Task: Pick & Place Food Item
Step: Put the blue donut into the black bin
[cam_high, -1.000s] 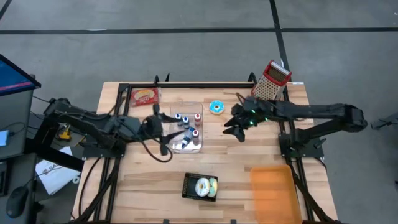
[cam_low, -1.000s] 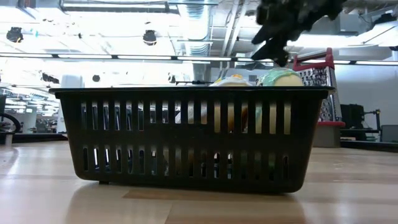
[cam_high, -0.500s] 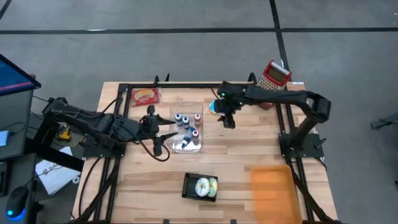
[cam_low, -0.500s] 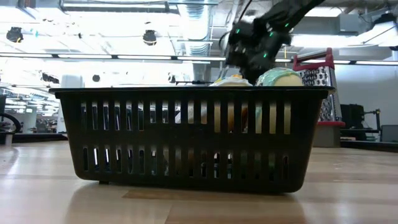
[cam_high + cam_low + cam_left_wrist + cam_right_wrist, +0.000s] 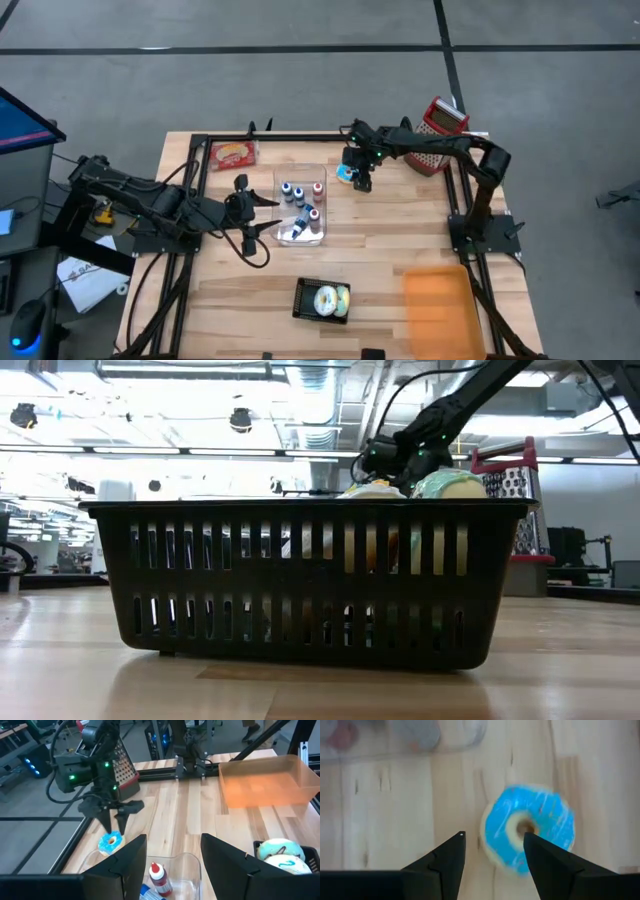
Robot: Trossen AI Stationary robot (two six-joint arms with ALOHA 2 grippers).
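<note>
Right hand, fingers apart, hovers above the donut — blue-iced, white-streaked ring.

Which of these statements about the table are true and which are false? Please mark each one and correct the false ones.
1. The right gripper hangs over the blue donut with its fingers open. True.
2. The blue donut is already inside the black basket. False: it lies on the bare wood near the far edge of the table; the basket holds other donuts.
3. The left gripper is beside the clear tray of small bottles. True.
4. The orange bin holds a donut. False: nothing shows in it.
5. The red-handled grater lies flat in the middle of the table. False: it stands at the far right corner.
</note>
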